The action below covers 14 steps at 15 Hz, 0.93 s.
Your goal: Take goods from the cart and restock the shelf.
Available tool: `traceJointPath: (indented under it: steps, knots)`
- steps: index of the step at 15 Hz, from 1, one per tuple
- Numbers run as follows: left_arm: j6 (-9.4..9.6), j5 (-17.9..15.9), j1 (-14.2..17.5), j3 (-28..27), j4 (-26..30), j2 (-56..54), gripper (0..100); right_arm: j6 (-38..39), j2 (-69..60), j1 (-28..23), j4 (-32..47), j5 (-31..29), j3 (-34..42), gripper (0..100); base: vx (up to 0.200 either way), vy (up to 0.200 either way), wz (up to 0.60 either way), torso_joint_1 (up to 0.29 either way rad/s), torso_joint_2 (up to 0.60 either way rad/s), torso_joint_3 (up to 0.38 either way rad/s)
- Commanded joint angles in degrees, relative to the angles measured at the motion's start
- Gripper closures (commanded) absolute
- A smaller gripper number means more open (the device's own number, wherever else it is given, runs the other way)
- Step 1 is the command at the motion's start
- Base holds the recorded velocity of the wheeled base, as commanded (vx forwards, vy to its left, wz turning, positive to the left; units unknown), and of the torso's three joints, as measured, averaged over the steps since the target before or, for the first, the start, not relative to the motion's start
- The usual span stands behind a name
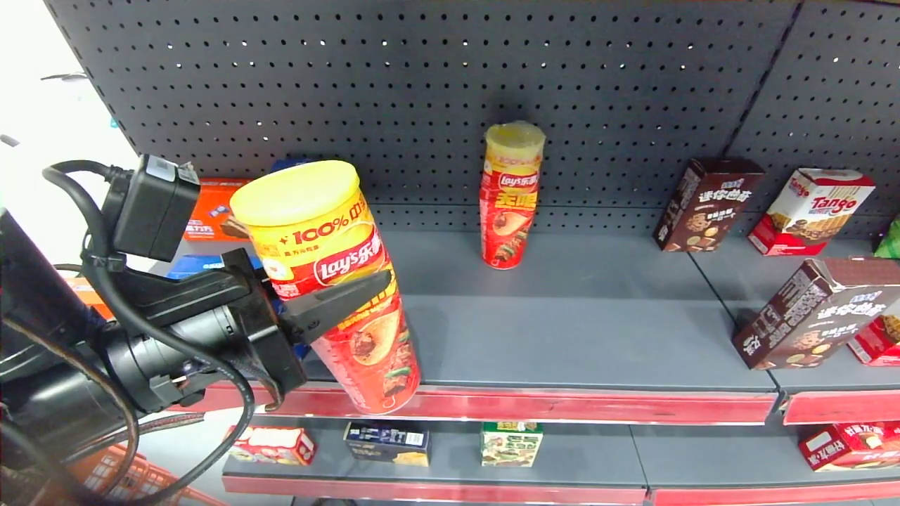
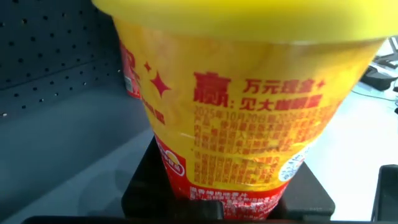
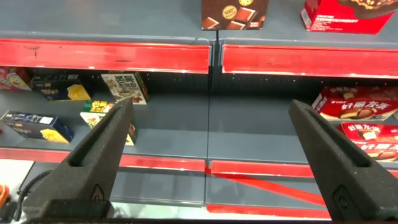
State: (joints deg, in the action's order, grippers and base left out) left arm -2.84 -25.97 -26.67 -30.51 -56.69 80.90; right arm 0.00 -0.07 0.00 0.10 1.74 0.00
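- Left hand [image 1: 336, 299] clamped on the tall red-and-yellow cardboard chip can with a yellow plastic lid [image 1: 309, 211]. The can is tilted, its base over the front edge of the grey metal shelf [image 1: 562, 330], left end.
- Risk: released tilted, it likely topples off the front edge.
- Matching can [image 1: 510, 197] upright near the back edge; brown cardboard box [image 1: 703, 204] right. Neither blocks placement, I judge.
- Right hand [image 3: 209, 106]: fingers apart.

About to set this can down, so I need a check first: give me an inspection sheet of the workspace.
Surface: grey shelf, middle bare, red front strip.
Job's things: chip can held tilted at the front left; second chip can upright at the back.
Clutter: rear brown box and front brown box, both upright, at the right.
Grippers: left gripper jaws shut on the held can; right gripper jaws open, empty.
Cables: black cable looping by the left arm, clear of the can.
Surroundings: pegboard behind; small boxes on the lower shelf.
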Motion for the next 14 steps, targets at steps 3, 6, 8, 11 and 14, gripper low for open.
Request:
traceJointPath:
  steps: [3, 6, 8, 11, 14]
  knots:
    - [0.29, -0.23, -1.54, -0.25, 0.00, 0.84, 100, 0.00, 0.07, 0.00, -0.01, 0.10, -0.09, 0, 0.000, 0.000, 0.00, 0.000, 0.00, 0.000]
    - [0.56, -0.14, -2.95, -1.74, 0.26, 1.54, 100, 0.18, 0.42, 0.35, -0.01, 0.10, -0.09, 0, 0.000, 0.000, 0.00, 0.000, 0.00, 0.000]
    - [2.49, -0.14, -3.39, -1.83, 0.08, 2.34, 100, 1.14, 3.50, 1.49, -0.10, 0.01, -0.09, 0, 0.000, 0.000, 0.00, 0.000, 0.00, 0.000]
    - [3.28, -0.14, -4.35, -2.36, -0.44, 4.36, 100, 9.93, 10.18, 4.31, -3.26, 2.12, -14.68, 0, 0.000, 0.000, 0.00, 0.000, 0.00, 0.000]
    - [3.28, -0.14, -3.91, -3.32, -0.53, 4.88, 100, 0.09, 23.01, 9.67, -2.73, 4.15, -20.83, 0, 0.000, 0.000, 0.00, 0.000, 0.00, 0.000]
